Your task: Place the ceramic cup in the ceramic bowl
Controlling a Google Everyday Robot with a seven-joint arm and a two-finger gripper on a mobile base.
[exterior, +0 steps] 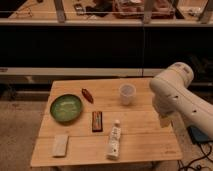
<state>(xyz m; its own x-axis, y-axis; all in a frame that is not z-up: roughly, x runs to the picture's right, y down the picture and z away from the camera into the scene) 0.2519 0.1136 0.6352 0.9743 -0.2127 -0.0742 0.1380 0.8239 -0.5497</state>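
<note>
Near edge: bottle (114, 142) lying flat, not my target. Bowl (66, 108) sits left-middle of table (145, 135). Cup (127, 93) upright toward far side, well apart from bowl. My plan: drop on cup from above, lift high, cross over brown thing (87, 95), lower gently. Arm (172, 87) hunched at right edge, gripper (164, 120) pointing down over table's right side, near cup. Open or closed, can't tell.

The cup (127, 93) stands upright at the back of the table (145, 145), well apart from the green bowl (66, 108) on the left. A white bottle (115, 140) lies in front. The gripper (164, 120) hangs over the table's right edge.
</note>
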